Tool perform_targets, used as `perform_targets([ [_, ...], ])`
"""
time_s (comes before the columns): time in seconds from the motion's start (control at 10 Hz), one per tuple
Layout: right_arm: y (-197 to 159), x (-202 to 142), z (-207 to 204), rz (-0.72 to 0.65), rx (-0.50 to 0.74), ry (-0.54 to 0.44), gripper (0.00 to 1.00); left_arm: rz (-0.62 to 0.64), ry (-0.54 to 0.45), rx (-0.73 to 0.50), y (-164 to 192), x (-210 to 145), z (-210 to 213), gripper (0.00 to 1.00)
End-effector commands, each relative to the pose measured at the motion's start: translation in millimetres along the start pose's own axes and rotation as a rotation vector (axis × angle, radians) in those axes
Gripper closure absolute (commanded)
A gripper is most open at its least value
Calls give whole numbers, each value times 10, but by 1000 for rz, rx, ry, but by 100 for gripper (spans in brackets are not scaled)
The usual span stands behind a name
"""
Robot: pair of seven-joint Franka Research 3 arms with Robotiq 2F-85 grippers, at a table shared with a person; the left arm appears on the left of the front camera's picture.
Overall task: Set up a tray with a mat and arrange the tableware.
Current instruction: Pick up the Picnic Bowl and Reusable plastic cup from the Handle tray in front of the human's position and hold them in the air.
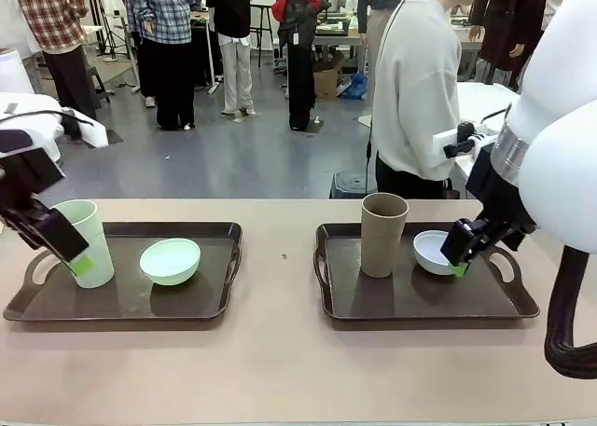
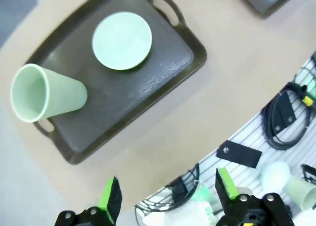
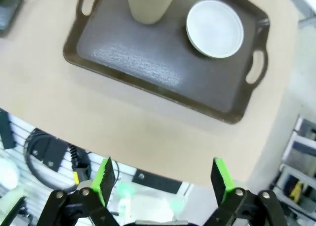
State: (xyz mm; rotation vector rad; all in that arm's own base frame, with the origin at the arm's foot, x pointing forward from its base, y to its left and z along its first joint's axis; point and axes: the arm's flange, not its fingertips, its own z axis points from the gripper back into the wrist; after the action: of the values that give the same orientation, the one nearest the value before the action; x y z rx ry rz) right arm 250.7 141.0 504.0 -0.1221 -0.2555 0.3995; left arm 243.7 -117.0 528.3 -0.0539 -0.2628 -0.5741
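Two dark brown trays stand side by side. The left tray (image 1: 121,305) (image 2: 163,72) holds a tall pale green cup (image 1: 89,235) (image 2: 47,92) and a pale green bowl (image 1: 170,261) (image 2: 122,40). A tall brown cup (image 1: 383,233) (image 3: 150,3) and a small white bowl (image 1: 432,252) (image 3: 215,28) stand on the right tray (image 1: 420,300) (image 3: 138,63). Whether each tray's dark grey textured floor is a mat I cannot tell. My left gripper (image 1: 76,258) (image 2: 168,199) hangs open above the table's near edge, short of its tray. My right gripper (image 1: 457,258) (image 3: 163,179) is open too, high over the near edge.
A person in a white sweater (image 1: 415,90) stands at the far side, right of centre. Bare table lies between the trays and in front of them. Below the near edge, a wire rack (image 2: 276,152) holds cables and spare cups. Other people stand farther back.
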Motion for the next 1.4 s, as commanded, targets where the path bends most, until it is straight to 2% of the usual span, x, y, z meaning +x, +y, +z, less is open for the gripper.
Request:
perform_targets([
  [0.0, 5, 74, -54, 17, 7, -14, 0, -11, 35, -13, 6, 70, -147, 0],
  [0.3, 1, 1, 6, 2, -1, -4, 0, -5, 7, -1, 10, 3, -20, 0],
  [0.4, -115, 99, -8, -31, 160, -20, 0, 55, -5, -39, 179, 105, -17, 0],
  [0.6, -623, -38, 165, -166, 325, -96, 0, 115, -20, -236, 478, 192, 79, 0],
  [0.9, -1400, -460, 375, -385, 563, -219, 0, 241, -86, -468, 926, 174, 117, 0],
  [1.1, -1812, -740, 446, -460, 707, -279, 0, 348, -209, -591, 1366, -120, 239, 0],
  [1.3, -2169, -928, 472, -512, 797, -310, 0, 428, -303, -667, 1755, -442, 289, 0],
])
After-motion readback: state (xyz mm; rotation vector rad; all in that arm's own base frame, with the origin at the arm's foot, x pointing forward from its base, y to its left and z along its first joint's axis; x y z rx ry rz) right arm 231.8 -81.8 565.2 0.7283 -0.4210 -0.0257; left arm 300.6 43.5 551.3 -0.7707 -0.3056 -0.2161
